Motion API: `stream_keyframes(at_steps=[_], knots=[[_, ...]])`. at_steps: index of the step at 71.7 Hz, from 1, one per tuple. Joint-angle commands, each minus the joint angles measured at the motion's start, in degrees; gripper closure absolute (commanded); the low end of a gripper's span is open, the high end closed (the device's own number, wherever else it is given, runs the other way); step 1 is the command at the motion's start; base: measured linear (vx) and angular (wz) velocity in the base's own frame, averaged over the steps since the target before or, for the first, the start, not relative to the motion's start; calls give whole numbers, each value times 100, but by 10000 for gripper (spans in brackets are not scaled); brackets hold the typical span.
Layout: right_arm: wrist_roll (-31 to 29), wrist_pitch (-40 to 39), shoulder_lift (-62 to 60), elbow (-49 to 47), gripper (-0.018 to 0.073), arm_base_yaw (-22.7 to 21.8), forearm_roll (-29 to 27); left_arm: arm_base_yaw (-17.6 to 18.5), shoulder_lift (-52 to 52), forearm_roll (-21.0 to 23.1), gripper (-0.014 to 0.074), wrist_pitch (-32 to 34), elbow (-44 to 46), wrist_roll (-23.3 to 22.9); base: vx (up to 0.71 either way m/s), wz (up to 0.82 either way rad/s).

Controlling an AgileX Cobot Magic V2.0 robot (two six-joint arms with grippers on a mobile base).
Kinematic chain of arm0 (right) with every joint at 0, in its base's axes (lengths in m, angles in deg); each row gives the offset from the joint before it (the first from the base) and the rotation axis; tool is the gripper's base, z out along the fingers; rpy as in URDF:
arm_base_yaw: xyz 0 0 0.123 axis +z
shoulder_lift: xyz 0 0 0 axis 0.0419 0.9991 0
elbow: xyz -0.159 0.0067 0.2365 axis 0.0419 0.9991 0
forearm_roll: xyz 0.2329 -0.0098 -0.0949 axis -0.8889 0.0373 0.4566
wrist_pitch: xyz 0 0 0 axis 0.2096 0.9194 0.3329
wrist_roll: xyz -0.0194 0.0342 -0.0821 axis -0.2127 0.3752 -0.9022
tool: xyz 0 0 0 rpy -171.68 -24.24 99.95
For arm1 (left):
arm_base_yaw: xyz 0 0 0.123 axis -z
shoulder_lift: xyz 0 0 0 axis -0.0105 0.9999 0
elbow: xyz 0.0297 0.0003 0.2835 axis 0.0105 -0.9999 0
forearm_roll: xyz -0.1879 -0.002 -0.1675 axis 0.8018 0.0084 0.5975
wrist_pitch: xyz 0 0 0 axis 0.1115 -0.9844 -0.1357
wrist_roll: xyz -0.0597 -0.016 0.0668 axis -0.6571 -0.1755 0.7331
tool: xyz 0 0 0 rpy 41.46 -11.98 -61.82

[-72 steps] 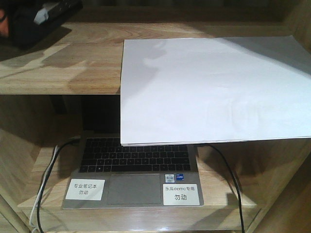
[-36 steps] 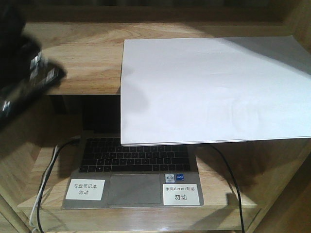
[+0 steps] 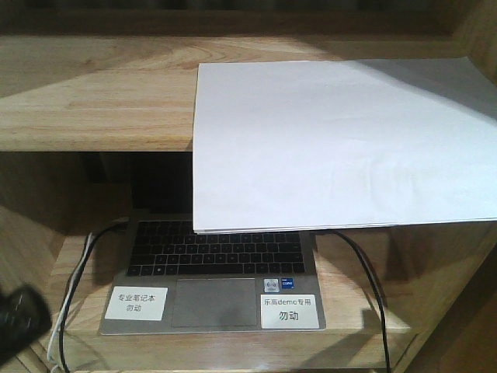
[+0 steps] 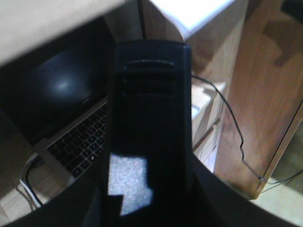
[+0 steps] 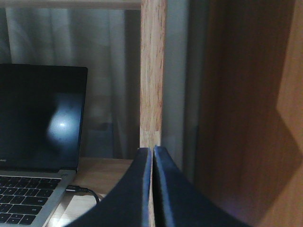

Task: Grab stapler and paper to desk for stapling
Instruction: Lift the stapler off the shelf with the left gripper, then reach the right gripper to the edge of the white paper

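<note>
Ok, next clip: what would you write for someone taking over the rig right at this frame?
Left gripper: shut on a black ribbed object, apparently the stapler, low and left of the laptop.
Right gripper: shut, empty, by the shelf post right of the laptop.
Paper: on the upper shelf, overhanging its front edge above the laptop.
Done: stapler grabbed, it seems.
Left: fetch the paper, bring both to the desk (not in view), staple.
</note>
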Motion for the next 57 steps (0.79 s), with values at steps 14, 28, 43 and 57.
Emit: stream_keyframes(at_steps=[14,28,43,57], knots=[[-16,-435,-55,28,569,-25,62,25,-764,296,603,591,-702,397,0,0],[-16,-435,-55,28,569,-25,62,25,-769,776,603,1007,-888,602,0,0],[-16,-435,-55,28,569,-25,62,20,-771,777,603,889,-888,595,0,0],[-16,-435,-55,28,569,-25,62,14,-771,777,603,889,-888,595,0,0]])
